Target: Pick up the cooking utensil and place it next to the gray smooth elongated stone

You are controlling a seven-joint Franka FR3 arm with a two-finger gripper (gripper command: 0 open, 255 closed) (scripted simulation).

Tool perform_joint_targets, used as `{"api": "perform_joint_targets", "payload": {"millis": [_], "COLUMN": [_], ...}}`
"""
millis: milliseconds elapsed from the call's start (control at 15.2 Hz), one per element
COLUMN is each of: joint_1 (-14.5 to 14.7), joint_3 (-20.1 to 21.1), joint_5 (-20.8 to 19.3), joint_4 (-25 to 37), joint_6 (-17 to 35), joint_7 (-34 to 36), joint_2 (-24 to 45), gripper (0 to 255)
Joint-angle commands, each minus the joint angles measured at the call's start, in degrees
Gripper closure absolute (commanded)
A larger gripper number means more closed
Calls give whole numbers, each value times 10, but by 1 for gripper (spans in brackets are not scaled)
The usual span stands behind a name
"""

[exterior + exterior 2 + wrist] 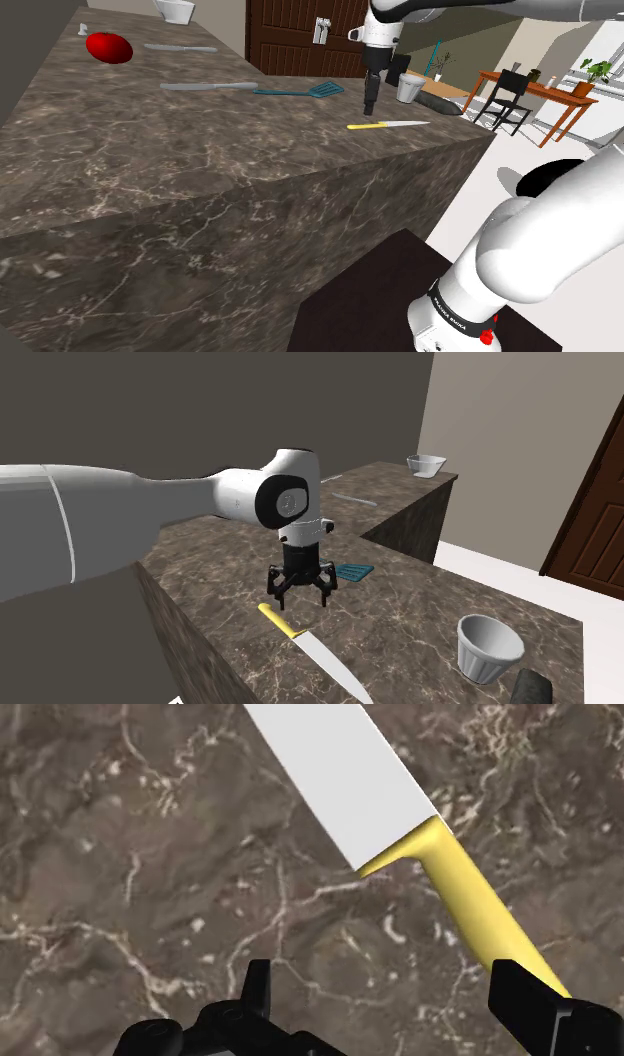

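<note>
Your gripper [298, 595] hangs wide open, holding nothing, over the yellow-handled knife [360, 784] by the worktop [200, 200] edge; the spatula [300, 91] lies farther in.

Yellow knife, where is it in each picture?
Shoulder view: knife near the counter's edge, just below the black fingers.
Second exterior view: knife at bottom middle, below the fingers.
Wrist view: knife slanting ahead of the fingers.
Shared landmark: the fingers.
</note>
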Motion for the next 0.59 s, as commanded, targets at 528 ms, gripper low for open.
{"api": "perform_joint_targets", "payload": {"millis": [528], "joint_1": [25], "joint_3": [-2], "joint_5": [37], "joint_4": [228], "joint_6": [10], "joint_7": [-222], "joint_2": [200], "gripper": [0]}}
